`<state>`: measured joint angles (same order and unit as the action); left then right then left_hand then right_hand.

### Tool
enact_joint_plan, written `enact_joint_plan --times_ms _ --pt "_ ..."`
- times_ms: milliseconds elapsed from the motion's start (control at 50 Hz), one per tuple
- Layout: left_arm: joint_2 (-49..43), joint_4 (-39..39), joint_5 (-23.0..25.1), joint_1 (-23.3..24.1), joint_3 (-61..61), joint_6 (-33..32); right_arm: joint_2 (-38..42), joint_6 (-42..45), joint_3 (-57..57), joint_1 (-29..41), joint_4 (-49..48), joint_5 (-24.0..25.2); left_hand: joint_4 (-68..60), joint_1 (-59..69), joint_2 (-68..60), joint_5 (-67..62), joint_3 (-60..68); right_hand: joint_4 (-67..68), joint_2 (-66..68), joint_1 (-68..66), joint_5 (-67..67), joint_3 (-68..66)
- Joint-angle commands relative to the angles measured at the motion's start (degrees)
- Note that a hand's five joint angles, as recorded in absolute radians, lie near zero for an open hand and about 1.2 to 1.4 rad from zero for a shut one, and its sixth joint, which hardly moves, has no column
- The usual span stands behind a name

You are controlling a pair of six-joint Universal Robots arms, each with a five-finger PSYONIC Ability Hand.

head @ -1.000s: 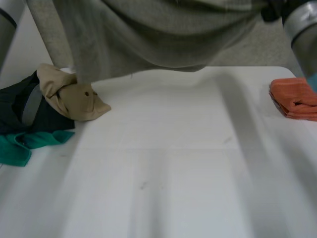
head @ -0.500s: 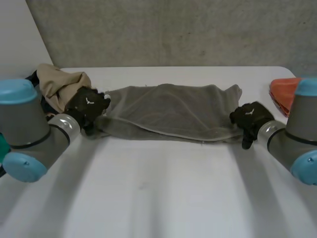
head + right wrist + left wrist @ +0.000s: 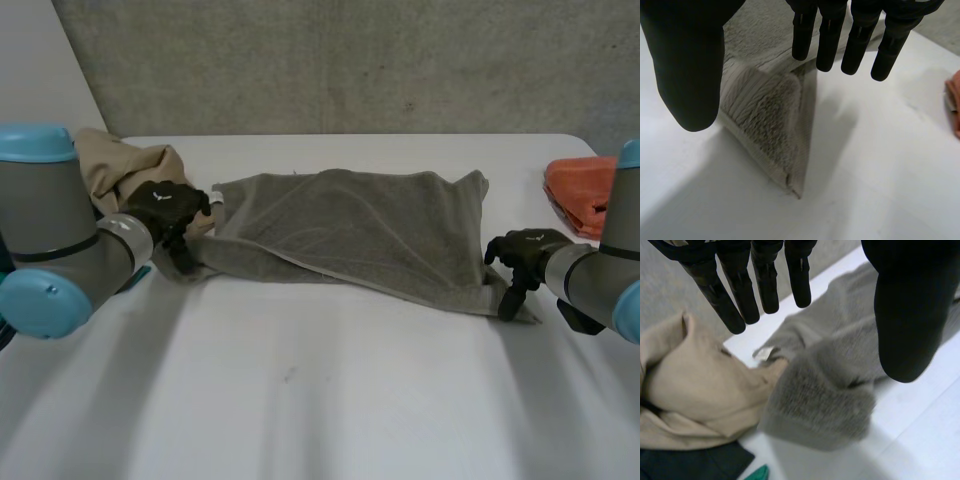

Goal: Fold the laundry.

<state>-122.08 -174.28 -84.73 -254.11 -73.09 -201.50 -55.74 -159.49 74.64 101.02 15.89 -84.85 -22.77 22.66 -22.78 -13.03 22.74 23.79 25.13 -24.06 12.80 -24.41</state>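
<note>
A grey towel point(image 3: 350, 225) lies spread across the far half of the white table point(image 3: 330, 390), with folds and a turned-over near edge. My left hand point(image 3: 165, 210) is at its left end, open. In the left wrist view its straight fingers point(image 3: 740, 285) and thumb hover over the towel's bunched left corner point(image 3: 820, 400) without gripping it. My right hand point(image 3: 520, 255) stands at the towel's near right corner, also open. The right wrist view has its fingers point(image 3: 860, 35) straight just above that pointed corner point(image 3: 775, 135), which is raised in a fold on the table.
A beige garment point(image 3: 115, 165) is heaped at the far left, touching the towel's left corner, with dark cloth point(image 3: 690, 465) and a bit of teal cloth point(image 3: 757, 472) beside it. A folded orange cloth point(image 3: 590, 195) sits at the right edge.
The towel, held up before the camera a second ago, now lies on the table. Both hands have opened and let it go; the right hand drew its corner nearer.
</note>
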Motion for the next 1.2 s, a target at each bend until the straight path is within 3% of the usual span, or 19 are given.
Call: enact_joint_plan --times_ms 20,60,120,160,200,300,420,520,660,740,860,1000,1080,1200 --pt "-9.04 4.20 -0.97 -1.04 8.83 -1.62 2.21 0.67 1.11 0.23 -3.13 1.36 -13.98 14.09 -13.97 -13.71 14.01 4.36 3.02 -4.09 5.35 -3.74" --pt "-9.93 6.14 -0.88 -1.04 10.25 -1.44 2.56 1.03 1.55 0.23 -4.19 1.44 -22.89 22.99 -22.87 -22.62 22.91 7.06 5.72 -6.79 8.04 -6.44" --pt "-9.41 9.04 -0.44 -1.21 11.39 -1.09 2.92 2.95 2.61 0.31 -8.48 1.53 -57.11 57.21 -57.09 -56.84 57.14 17.11 15.76 -16.84 18.09 -16.48" --pt "-7.57 8.53 -0.70 -1.21 10.70 -0.31 3.35 4.01 2.87 0.49 -10.16 1.45 -57.23 57.34 -57.22 -56.97 57.26 29.88 28.54 -29.61 30.86 -29.26" --pt "-5.90 7.91 -0.88 -1.30 9.56 0.05 3.36 6.12 3.05 0.58 -11.75 1.01 -57.23 57.34 -57.22 -56.97 57.26 56.12 54.78 -55.85 57.10 -55.50" --pt "1.91 5.80 -1.76 -1.30 1.76 -0.47 -2.15 9.19 7.43 0.40 -12.81 -0.67 -57.23 57.34 -57.22 -56.97 57.26 56.21 54.87 -55.94 57.20 -55.59" --pt "12.47 7.11 -0.62 -1.30 -9.68 -7.05 -12.10 15.96 12.18 -1.00 -9.75 3.55 -57.23 57.34 -57.22 -56.97 57.26 56.21 54.87 -55.94 57.20 -55.59" --pt "20.91 15.01 3.15 -3.85 -20.58 -18.65 -17.29 28.25 14.39 -2.32 6.50 6.63 -57.23 57.34 -57.22 -56.97 57.26 56.21 54.87 -55.94 57.20 -55.59" --pt "25.05 21.88 8.52 -4.47 -26.57 -28.86 -16.95 41.89 14.04 -2.41 28.84 2.94 -57.23 57.34 -57.22 -56.97 57.26 56.21 54.87 -55.94 57.20 -55.59" --pt "18.83 17.41 7.12 -2.45 -22.81 -29.83 -12.91 40.76 10.71 -1.27 27.01 0.66 -57.23 57.34 -57.22 -56.97 57.26 56.21 54.87 -55.94 57.20 -55.59" --pt "8.28 14.32 0.01 0.19 -8.93 -29.30 -5.18 36.72 1.40 1.80 23.14 -1.36 -57.23 57.34 -57.22 -56.97 57.26 56.21 54.87 -55.94 57.20 -55.59" --pt "2.02 11.26 -5.45 4.23 19.27 -28.43 0.72 29.08 -25.74 4.27 16.74 -5.85 -57.23 57.34 -57.22 -56.97 57.26 56.21 54.87 -55.94 57.20 -55.59" --pt "2.55 -0.15 -5.63 3.97 31.07 -24.22 1.51 20.99 -39.12 3.66 6.99 -7.08 -57.23 57.34 -57.22 -56.97 57.26 56.21 54.87 -55.94 57.20 -55.59" --pt "5.62 -21.06 -5.36 2.30 33.63 -15.26 -0.24 13.69 -41.96 2.86 -9.35 -6.99 -57.23 57.34 -57.22 -56.97 57.26 56.21 54.87 -55.94 57.20 -55.59"
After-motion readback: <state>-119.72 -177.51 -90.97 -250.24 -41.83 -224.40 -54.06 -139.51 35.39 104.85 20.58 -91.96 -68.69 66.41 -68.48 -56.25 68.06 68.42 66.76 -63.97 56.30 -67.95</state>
